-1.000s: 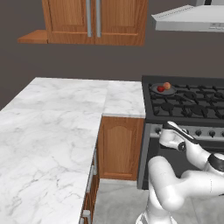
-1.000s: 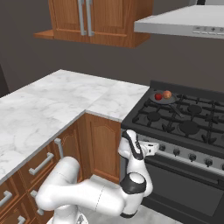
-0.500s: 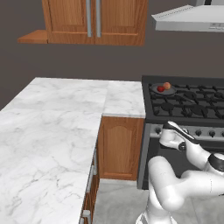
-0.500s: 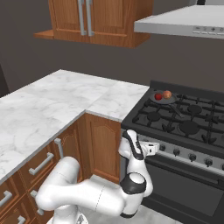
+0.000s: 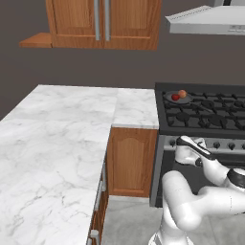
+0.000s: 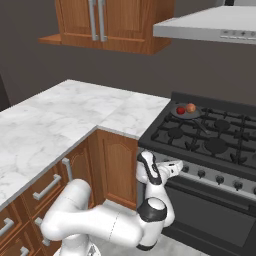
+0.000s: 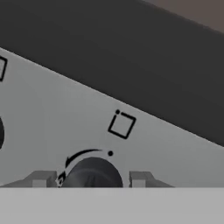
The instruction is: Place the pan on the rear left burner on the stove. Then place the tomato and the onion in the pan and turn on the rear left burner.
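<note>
- Counter [image 5: 62, 139]: white marble, L-shaped, left of the stove, touching its left edge.
- Stove [image 5: 210, 119]: black, wide, grates on top, silver front panel [image 7: 52, 113] with dark knobs below.
- Pan [image 5: 177, 98]: set on the rear left burner [image 6: 186, 113], at the stove's far left corner. Dark, round, shallow. Handle long and thin, pointing right and toward the stove's front.
- Gripper [image 7: 89, 178]: pressed up to the front panel at the stove's left end, fingers [image 7: 41, 178] standing either side of a dark round knob [image 7: 92, 175]. Jaws partly apart, straddling the knob; contact with the knob cannot be told.
- Knob: under a small square mark on the panel, curved arrow along its upper left.
- Onion [image 5: 182, 94]: orange-brown, inside the pan, on the right.
- Tomato [image 5: 175, 97]: dark red, inside the pan, just left of the onion, near touching.
</note>
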